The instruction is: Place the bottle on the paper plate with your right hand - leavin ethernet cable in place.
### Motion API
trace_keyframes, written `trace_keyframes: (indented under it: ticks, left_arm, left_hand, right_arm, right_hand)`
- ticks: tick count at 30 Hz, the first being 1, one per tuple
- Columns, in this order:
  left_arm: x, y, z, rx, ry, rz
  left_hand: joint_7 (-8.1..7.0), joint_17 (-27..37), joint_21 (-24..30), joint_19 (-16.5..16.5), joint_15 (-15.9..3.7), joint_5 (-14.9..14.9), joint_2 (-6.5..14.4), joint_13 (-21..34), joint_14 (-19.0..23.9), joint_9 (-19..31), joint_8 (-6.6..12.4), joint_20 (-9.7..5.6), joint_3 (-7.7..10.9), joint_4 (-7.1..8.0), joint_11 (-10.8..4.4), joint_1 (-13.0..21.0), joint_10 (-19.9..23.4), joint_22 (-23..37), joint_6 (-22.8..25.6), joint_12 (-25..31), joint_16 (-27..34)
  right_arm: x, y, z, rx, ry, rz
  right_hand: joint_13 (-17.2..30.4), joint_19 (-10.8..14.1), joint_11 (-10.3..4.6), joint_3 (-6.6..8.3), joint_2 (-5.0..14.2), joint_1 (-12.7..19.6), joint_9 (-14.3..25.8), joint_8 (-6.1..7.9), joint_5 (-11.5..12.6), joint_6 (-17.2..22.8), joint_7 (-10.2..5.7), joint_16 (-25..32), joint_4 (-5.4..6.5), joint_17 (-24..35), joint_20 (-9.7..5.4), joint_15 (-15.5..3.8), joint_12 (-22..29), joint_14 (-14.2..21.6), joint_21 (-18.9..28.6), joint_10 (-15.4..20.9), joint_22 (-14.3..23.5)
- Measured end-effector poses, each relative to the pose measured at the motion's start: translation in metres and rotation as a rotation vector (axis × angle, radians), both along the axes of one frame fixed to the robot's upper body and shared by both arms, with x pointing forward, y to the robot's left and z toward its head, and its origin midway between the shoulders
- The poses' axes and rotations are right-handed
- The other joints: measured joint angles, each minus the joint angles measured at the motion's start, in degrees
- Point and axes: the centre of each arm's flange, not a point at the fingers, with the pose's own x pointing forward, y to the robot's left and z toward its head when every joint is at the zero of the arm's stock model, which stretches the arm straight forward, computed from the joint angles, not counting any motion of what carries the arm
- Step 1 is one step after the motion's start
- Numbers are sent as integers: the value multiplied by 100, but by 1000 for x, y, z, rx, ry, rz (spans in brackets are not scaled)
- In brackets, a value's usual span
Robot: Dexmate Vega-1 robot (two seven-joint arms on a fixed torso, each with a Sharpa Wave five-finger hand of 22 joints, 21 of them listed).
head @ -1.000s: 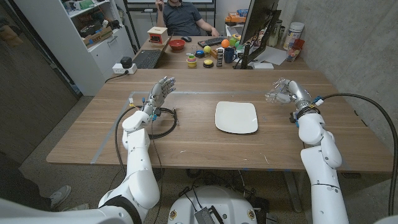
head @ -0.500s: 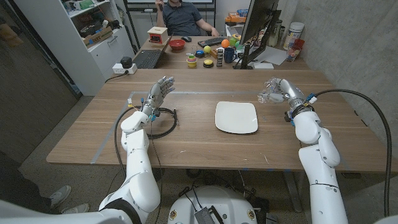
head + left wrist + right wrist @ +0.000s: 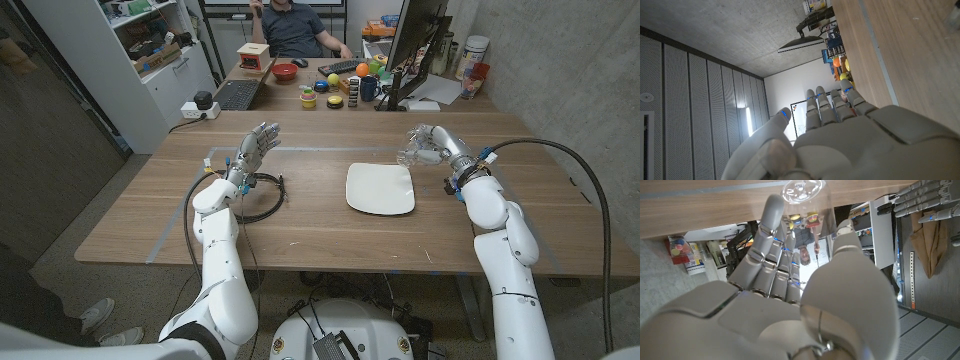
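**Right hand carries bottle toward plate**

Right hand point(image 3: 430, 145) has shifted in from the table's right edge, fingers clamped on the clear bottle point(image 3: 412, 152), held above the table just off the paper plate's point(image 3: 380, 188) far right corner. Left hand point(image 3: 256, 148) raised, fingers apart, over the ethernet cable point(image 3: 262, 198).

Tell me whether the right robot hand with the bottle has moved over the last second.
Yes. The right robot hand, gripping the clear bottle, has shifted toward the robot's left, closing on the paper plate.
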Motion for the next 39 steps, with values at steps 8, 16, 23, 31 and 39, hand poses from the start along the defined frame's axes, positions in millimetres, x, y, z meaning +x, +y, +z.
trace_keyframes:
  ticks: [8, 16, 23, 31, 39]
  left_arm:
    - [0, 0, 0, 3, -1, -4]
    - [1, 0, 0, 4, 1, -7]
    - [3, -1, 1, 6, 2, -10]
    - [5, -1, 3, 14, 3, -9]
    - [8, 0, 4, 18, 4, -8]
  left_hand:
    - [0, 0, 0, 0, 0, 0, -1, 0, 0, 0, 0, 0, 0, 0, 0, -1, 0, 0, 0, 0, 0]
    - [0, 0, 0, 0, 0, 0, -23, 0, 0, 0, 0, 0, -24, -24, 0, -23, 0, 0, 0, 0, 0]
    - [0, 1, 0, 0, 0, 0, 0, 0, 0, 0, 0, 0, -24, -24, 0, -46, 0, 0, 0, 0, 0]
    - [0, 1, 0, 22, 0, 0, 0, 0, 0, 0, 0, -21, -24, -24, 0, -45, 0, 0, 0, 0, 0]
    - [0, 1, -44, 32, 0, 0, 0, 0, 0, 0, 0, -32, -24, -24, 0, -45, 0, 0, 0, 0, 0]
  right_arm:
    - [2, 14, -1, -23, 12, 40]
    - [5, 25, -5, -49, 20, 62]
    - [8, 37, -8, -77, 23, 87]
    - [14, 48, -11, -94, 29, 112]
    - [20, 59, -14, -109, 34, 130]
  right_hand:
    - [4, 0, -1, 0, 0, 0, -1, -15, -1, 0, -1, 0, 0, 26, 0, 0, 2, 0, 44, 0, 27]
    - [8, 0, -1, -24, 0, 0, -1, -21, -5, -1, -1, 0, 24, 39, 0, 0, 4, 0, 89, 0, 27]
    - [11, -31, -1, -24, 1, -1, 26, -60, -6, -1, -1, -4, 24, 52, 31, 0, 4, 0, 113, -1, 26]
    - [19, -31, -2, -25, 0, 0, 26, -61, -22, -1, -2, -17, 25, 81, 31, 0, 2, 0, 156, -1, 26]
    - [25, -31, 31, -25, 0, 0, 26, -65, -23, -1, -2, 18, 25, 105, 31, 0, 1, 0, 189, 33, 26]
